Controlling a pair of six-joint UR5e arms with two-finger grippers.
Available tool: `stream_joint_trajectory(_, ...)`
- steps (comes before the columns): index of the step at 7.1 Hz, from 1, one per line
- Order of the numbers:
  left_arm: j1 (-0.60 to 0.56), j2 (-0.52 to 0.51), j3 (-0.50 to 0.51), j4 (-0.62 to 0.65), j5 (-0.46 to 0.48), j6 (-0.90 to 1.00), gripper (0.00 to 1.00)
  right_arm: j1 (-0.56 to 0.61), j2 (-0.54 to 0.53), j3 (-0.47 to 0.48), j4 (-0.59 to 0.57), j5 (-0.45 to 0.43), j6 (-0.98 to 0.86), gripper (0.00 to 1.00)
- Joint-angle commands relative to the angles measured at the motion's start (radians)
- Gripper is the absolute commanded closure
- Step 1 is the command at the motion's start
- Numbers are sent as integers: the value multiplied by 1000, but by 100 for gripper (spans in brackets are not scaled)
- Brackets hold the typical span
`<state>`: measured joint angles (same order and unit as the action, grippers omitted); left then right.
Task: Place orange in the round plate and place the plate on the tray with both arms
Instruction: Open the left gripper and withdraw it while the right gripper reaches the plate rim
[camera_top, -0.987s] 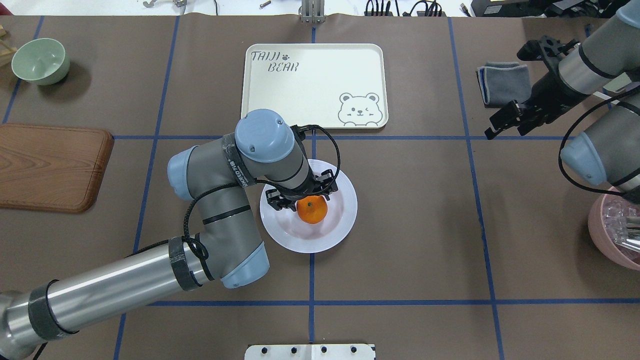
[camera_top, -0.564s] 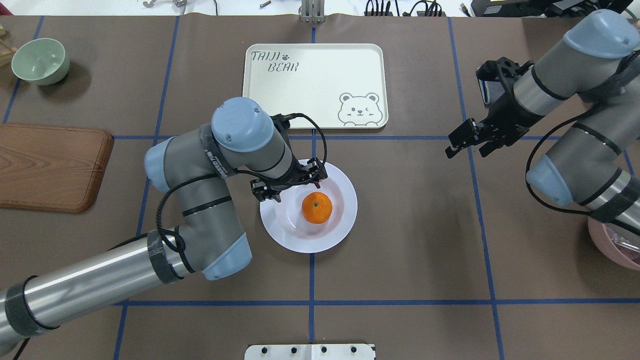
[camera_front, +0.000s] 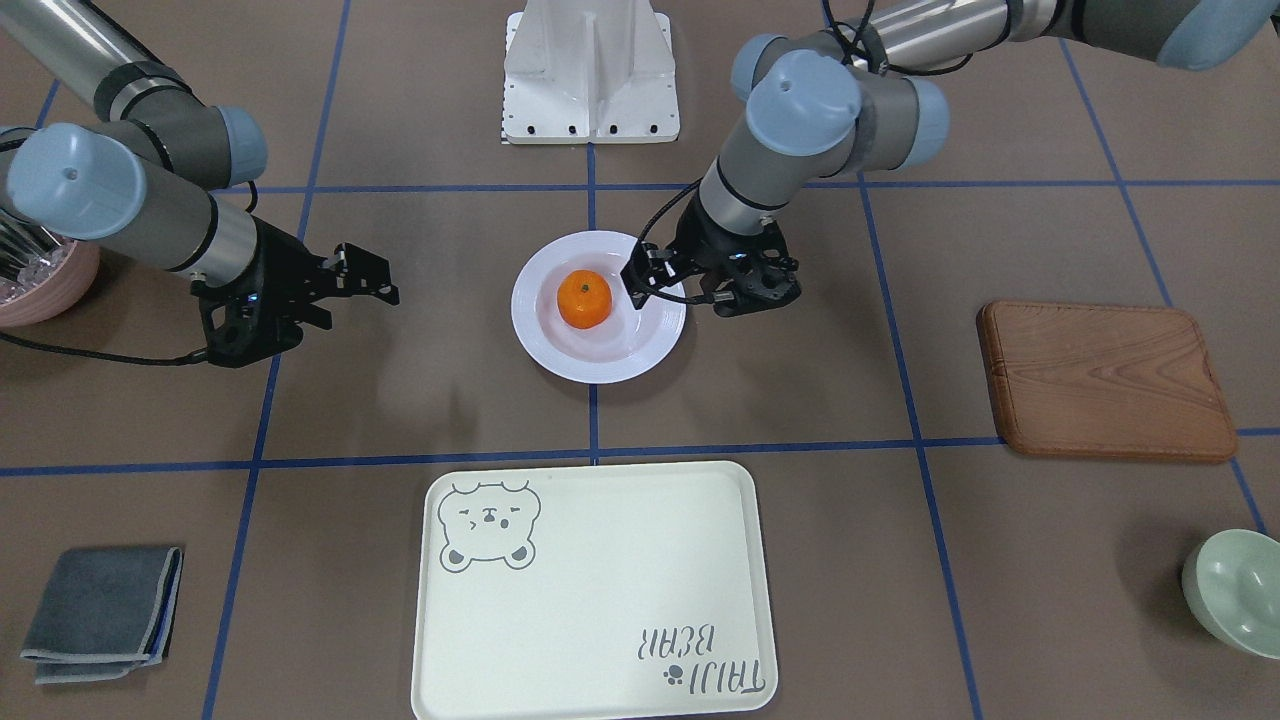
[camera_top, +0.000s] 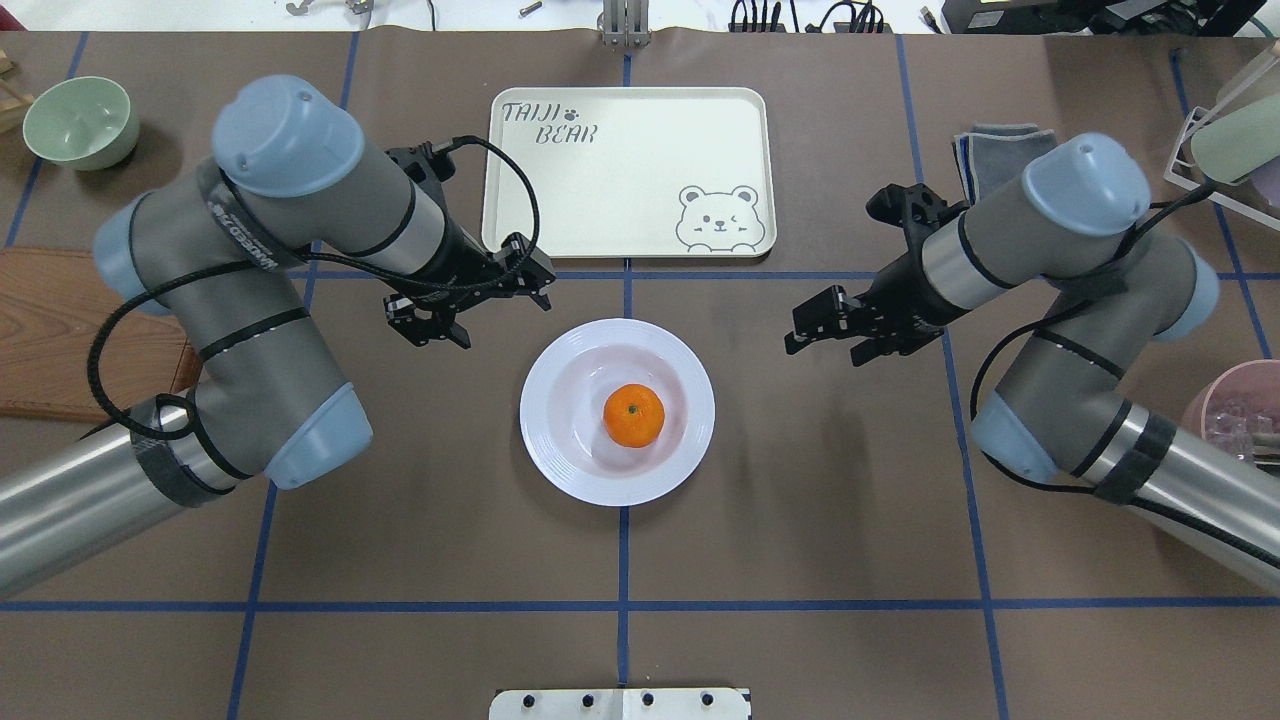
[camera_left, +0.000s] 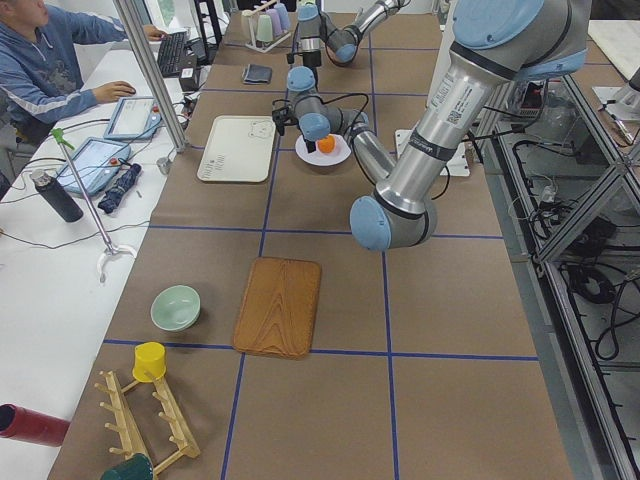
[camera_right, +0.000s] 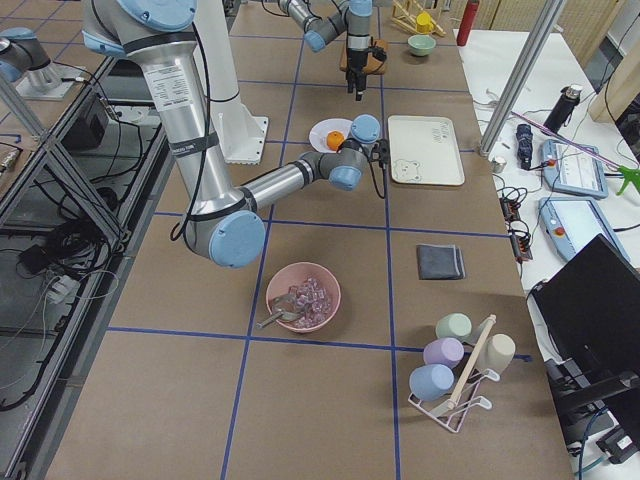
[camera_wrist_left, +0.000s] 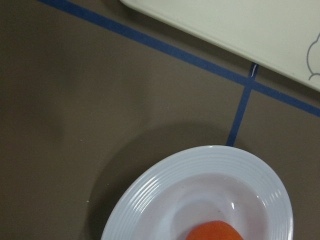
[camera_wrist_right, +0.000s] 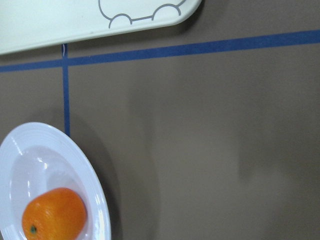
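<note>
The orange (camera_top: 633, 415) sits inside the white round plate (camera_top: 560, 455) at the table's centre, also seen as the orange (camera_front: 584, 299) in the plate (camera_front: 600, 365). Beyond it lies the cream tray (camera_top: 628, 172) with the bear drawing, nothing on it. My left gripper (camera_top: 480, 310) hovers above and to the upper left of the plate, open and holding nothing. My right gripper (camera_top: 828, 342) hangs open off the plate's right side, a gap from the rim. Both wrist views show part of the plate and tray edge but no fingers.
A brown wooden board (camera_front: 1105, 380) and a pale green bowl (camera_top: 80, 120) lie on the left side. A folded grey cloth (camera_front: 100, 610) and a pink bowl (camera_top: 1235, 410) are on the right. A person sits at a side desk (camera_left: 60, 60).
My left gripper has left the orange in the plate and has risen and drawn back to the upper left. The right arm has swung in from the far right toward the plate.
</note>
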<state>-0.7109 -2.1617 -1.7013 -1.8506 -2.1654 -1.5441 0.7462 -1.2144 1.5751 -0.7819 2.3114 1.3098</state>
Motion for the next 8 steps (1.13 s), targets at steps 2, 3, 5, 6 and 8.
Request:
stream_joint_trajectory(2,-87,84,-35,1,-11,175,2,-170,19,-66,384,-353,424,0)
stream_joint_trajectory(3,-105,97,-38,1,-13,195,2,-210,18,-66,436,-418,475,0)
stream_joint_trajectory(5,-108,97,-40,7,-13,196,2,-264,3,-105,536,-489,476,0)
stream_joint_trajectory(6,-108,97,-40,7,-11,196,2,-277,7,-134,562,-494,473,0)
stream_joint_trajectory(8,-107,97,-40,7,-11,194,2,-287,12,-136,561,-501,473,1)
